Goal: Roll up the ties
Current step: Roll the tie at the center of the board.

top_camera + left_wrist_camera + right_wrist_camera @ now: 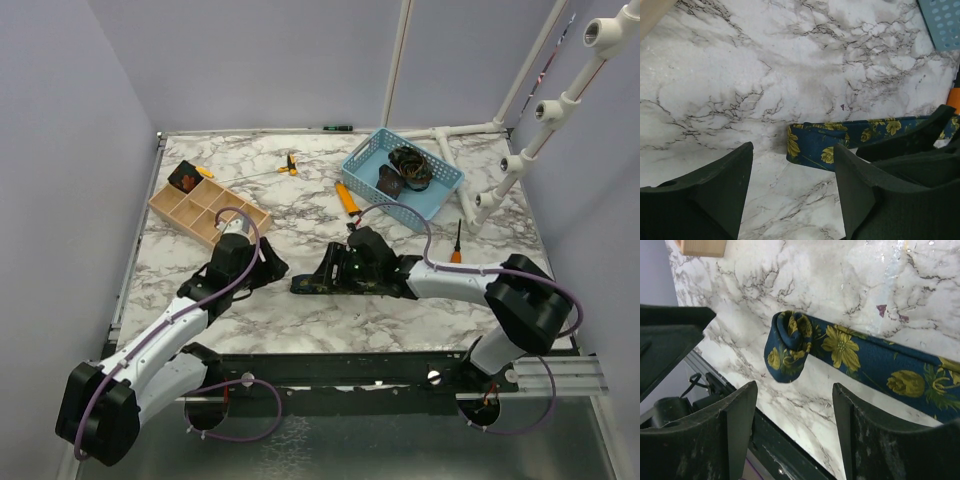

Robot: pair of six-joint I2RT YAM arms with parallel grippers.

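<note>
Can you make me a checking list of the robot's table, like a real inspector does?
Surface: white marble-look table, nothing spilled seen.
Job's things: navy floral tie lying flat, one end rolled up; dark coils, likely rolled ties, in the blue basket.
Clutter: wooden tray; orange-handled tool lying loose.
End effectors: left end effector open, empty; right end effector open, empty, near the rolled end.
Cables: purple cable loops along each arm.
Surroundings: lilac walls; white pipe frame.

Glossy marble-look table (300,212), matt printed cloth tie (850,352), blue plastic basket (424,155), pale wood tray (165,201).
</note>
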